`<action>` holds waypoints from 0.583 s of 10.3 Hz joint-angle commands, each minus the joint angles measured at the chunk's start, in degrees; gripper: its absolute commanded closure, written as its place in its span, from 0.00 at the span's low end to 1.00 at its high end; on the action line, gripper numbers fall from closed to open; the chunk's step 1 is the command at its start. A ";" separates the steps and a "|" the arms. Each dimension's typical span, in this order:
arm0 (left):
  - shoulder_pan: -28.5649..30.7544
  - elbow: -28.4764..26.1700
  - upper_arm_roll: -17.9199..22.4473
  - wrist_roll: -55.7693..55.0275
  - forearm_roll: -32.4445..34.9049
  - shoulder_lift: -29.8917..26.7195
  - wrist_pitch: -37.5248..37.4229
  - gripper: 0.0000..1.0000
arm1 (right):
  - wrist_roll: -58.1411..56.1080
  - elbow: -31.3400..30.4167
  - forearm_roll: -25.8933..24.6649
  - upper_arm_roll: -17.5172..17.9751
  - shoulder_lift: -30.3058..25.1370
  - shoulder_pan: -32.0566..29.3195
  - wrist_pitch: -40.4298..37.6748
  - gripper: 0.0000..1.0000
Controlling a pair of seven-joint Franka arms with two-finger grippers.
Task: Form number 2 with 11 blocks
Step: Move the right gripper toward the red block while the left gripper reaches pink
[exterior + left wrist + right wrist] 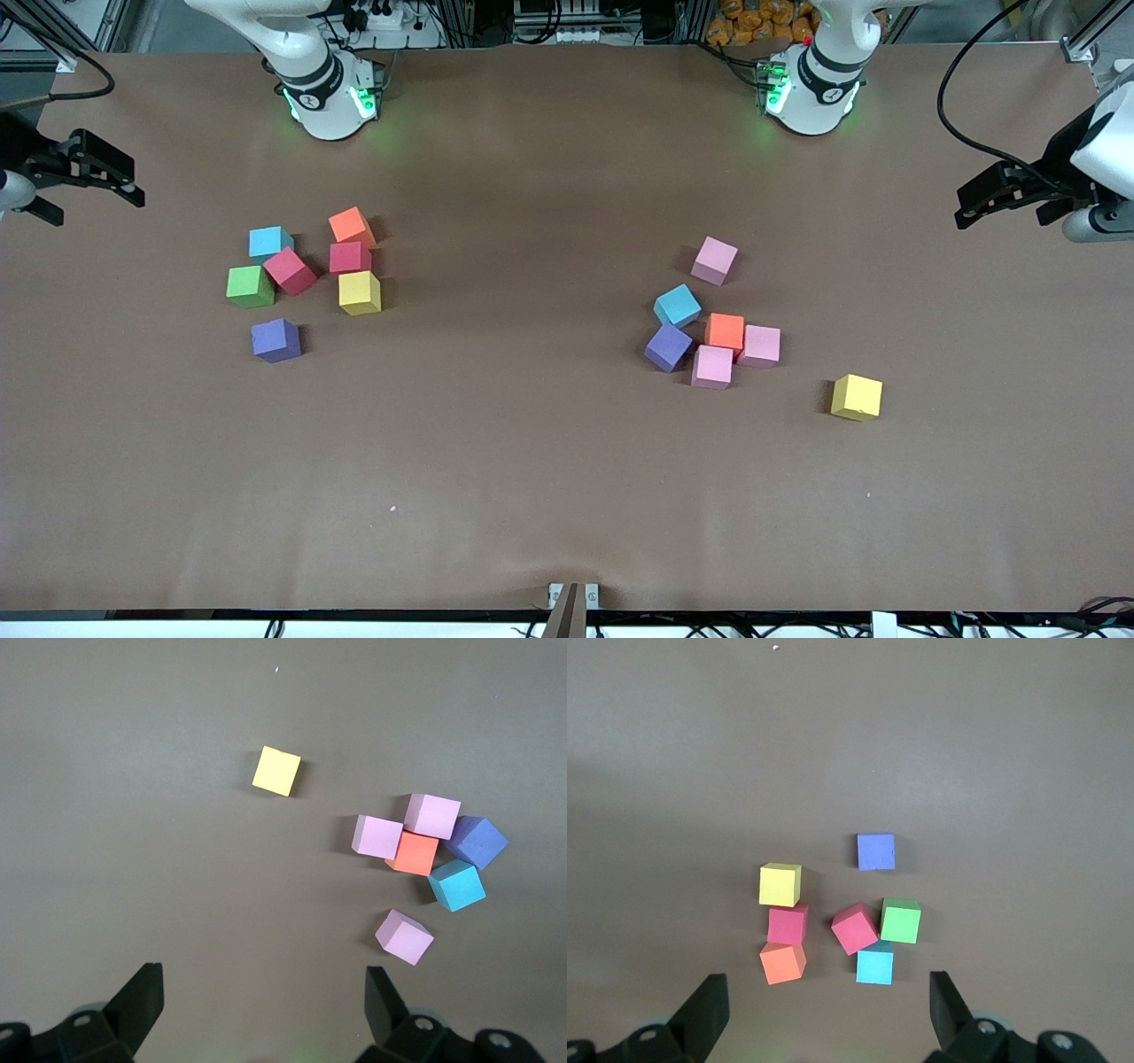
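Both claws, left claw [967, 213] and right claw [133, 190], hang wide open and empty; tightly packed blocks [725, 331] risk nudging neighbours during a pick.

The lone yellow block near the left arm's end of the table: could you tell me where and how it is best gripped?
Come straight down on the yellow block with the open left gripper and close on two opposite side faces. It is a cube sitting flat with bare table all around, apart from the pink block cluster, so probably either pair of faces is reachable; turn the wrist to match its slight skew.
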 commanded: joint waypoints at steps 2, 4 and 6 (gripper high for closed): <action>0.00 0.76 -0.20 1.00 1.34 0.02 -0.93 0.00 | 0.69 -1.25 -0.41 0.01 -1.00 -0.26 -0.30 0.00; 0.00 0.76 -0.29 1.17 1.08 0.29 -0.93 0.00 | 0.69 -1.34 -0.41 -0.08 -0.39 -0.26 -0.22 0.00; -0.17 -0.29 -0.90 1.09 0.55 0.46 -0.93 0.00 | 1.29 -3.52 -0.41 -0.08 0.05 -0.26 -0.04 0.00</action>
